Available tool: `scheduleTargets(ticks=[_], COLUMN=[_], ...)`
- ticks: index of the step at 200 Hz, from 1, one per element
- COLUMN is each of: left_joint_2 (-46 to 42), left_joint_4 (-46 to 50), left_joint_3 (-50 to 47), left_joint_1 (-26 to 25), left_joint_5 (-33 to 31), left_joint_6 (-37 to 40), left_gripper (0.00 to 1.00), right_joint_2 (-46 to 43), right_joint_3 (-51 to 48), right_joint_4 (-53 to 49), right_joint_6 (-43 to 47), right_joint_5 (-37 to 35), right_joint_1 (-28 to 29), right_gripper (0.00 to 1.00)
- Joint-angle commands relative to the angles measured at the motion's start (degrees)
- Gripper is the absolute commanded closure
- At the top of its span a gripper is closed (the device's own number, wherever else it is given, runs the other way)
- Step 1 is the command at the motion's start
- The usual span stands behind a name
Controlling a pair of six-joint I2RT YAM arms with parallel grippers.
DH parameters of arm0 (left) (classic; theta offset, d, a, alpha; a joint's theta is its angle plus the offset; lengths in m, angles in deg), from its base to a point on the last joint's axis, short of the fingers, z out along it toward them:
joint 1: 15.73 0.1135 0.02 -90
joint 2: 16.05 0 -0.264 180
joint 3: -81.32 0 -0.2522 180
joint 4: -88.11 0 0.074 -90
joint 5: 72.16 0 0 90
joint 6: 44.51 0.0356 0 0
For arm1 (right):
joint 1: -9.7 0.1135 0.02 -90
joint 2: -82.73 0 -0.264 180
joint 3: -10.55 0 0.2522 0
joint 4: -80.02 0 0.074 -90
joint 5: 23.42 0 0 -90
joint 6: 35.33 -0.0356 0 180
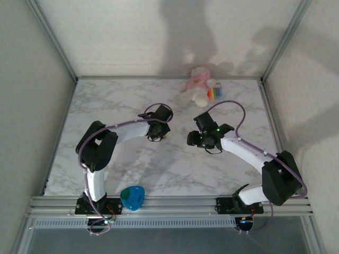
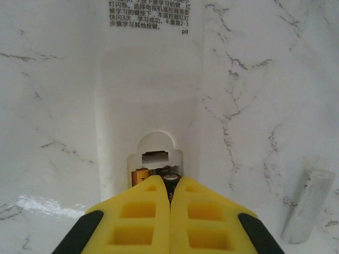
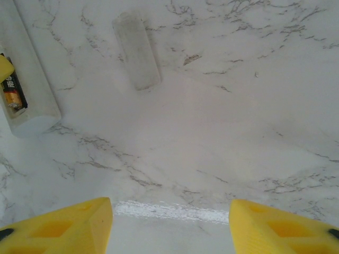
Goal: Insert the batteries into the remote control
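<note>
1. Lying face down on the marble table [image 1: 175,164], the remote control [image 2: 151,90] has its battery slot open.
2. Both batteries [image 2: 140,175] sit in that slot, side by side.
3. The left gripper [image 2: 170,186] is squeezed tight and holds nothing, its tips right over the batteries.
4. The right gripper [image 3: 169,211] is partly open and empty, to the right of the remote control.
5. A small white cover [image 2: 310,203] lies on the table, right of the remote control.

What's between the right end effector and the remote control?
Nothing: in the right wrist view, bare marble table runs from the open right end effector to the remote control. The loose white piece lies off that line, farther away.
</note>
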Motion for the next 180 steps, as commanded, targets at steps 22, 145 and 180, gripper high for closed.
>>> scheduleTargets(ticks=[22,145,180], left_joint_2=[0.4,-3.7,-6.0], left_joint_4=[2.6,6.7,4.5], left_joint_3=[0.1,3.5,4.6], left_joint_1=[0.1,0.6,3.5], left_joint_5=[0.3,-1.3,0.0], left_joint_6=[0.3,2.6,8.3], left_gripper=[0.93,0.67,0.47], right_joint_2=[1.1,1.6,3.8], right_joint_3=[-0.9,0.0,2.2], right_joint_4=[0.7,1.6,2.5], right_joint_6=[-0.1,0.9,3.4], right_joint_5=[0.7,2.2,6.2], right_joint_1=[-0.4,-0.4,0.3], right_gripper=[0.39,0.37,0.37])
